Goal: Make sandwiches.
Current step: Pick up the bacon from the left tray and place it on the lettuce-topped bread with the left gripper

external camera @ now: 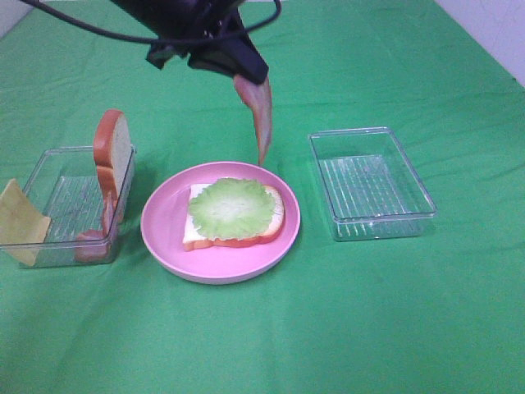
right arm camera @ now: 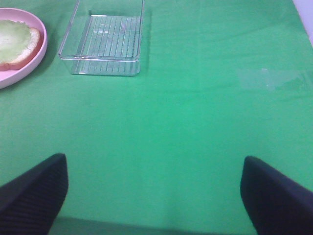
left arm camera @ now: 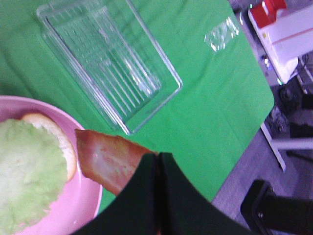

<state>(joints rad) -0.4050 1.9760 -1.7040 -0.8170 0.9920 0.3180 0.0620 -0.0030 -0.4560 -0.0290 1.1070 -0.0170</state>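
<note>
A bread slice topped with a round pale-green lettuce leaf lies on the pink plate. My left gripper is shut on a reddish-pink bacon strip that hangs down above the plate's far rim. In the left wrist view the bacon sticks out from my shut fingers next to the lettuce. A second bread slice stands upright in the left clear tray, with a yellow cheese square and more bacon. My right gripper is open and empty over bare cloth.
An empty clear tray sits right of the plate; it also shows in the left wrist view and the right wrist view. Green cloth covers the table. The table edge and a white box with a red part show in the left wrist view.
</note>
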